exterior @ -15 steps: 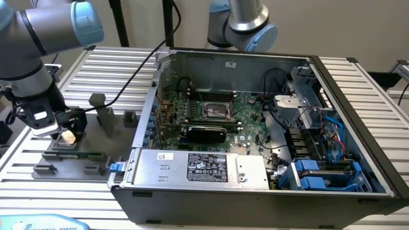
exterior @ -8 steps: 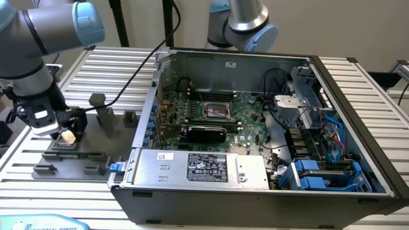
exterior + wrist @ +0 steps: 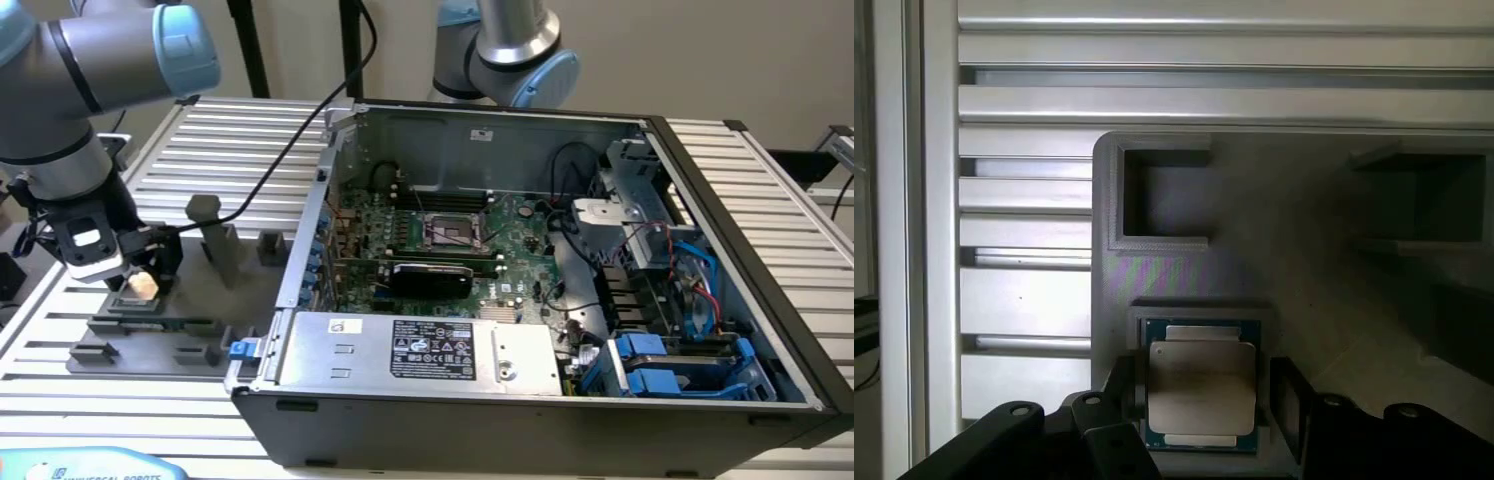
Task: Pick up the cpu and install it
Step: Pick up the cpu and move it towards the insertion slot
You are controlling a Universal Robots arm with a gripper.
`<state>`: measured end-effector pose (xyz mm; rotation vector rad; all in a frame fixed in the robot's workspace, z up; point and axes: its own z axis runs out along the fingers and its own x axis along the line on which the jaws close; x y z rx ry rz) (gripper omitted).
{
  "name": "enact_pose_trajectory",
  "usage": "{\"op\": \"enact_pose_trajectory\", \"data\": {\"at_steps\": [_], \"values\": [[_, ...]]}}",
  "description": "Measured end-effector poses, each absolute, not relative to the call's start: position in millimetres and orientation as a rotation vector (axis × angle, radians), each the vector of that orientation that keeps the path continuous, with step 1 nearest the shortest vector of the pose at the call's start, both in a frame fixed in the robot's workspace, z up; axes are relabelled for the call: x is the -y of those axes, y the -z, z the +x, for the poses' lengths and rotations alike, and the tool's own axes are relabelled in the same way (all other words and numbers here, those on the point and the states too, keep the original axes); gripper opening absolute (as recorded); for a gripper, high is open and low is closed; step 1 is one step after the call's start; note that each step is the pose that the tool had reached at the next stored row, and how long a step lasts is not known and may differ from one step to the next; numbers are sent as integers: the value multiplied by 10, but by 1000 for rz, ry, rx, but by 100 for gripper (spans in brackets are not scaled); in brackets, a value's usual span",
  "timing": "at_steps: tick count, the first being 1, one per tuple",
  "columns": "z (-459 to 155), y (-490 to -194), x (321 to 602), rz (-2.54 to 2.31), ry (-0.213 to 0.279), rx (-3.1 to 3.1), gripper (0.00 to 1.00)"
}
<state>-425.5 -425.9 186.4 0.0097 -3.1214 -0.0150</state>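
The cpu [image 3: 1199, 385], a flat square chip with a pale silver top and a thin rim, lies in a recess of the grey fixture [image 3: 1304, 250]. My gripper [image 3: 1206, 400] is open and straddles it, one dark finger [image 3: 1126, 392] on each side, the chip between them. In the exterior view the gripper [image 3: 138, 292] hangs low over the fixture block [image 3: 134, 328] at the exterior view's left, with the pale cpu [image 3: 139, 285] just visible between its fingers. The square metal socket [image 3: 454, 232] sits on the motherboard inside the open computer case.
The open case [image 3: 534, 400] stands at the exterior view's right of the fixture, with a power supply [image 3: 427, 350] along its near side. Grey posts [image 3: 214, 240] rise from the fixture. A second arm's base [image 3: 514, 50] stands behind the case. A black cable [image 3: 287, 150] runs from the gripper up through the air above the slatted table.
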Motion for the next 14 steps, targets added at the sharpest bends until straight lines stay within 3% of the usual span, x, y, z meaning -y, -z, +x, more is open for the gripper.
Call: {"op": "enact_pose_trajectory", "data": {"at_steps": [14], "values": [[-4255, -1856, 4257, 10, 15, 3122, 65]]}}
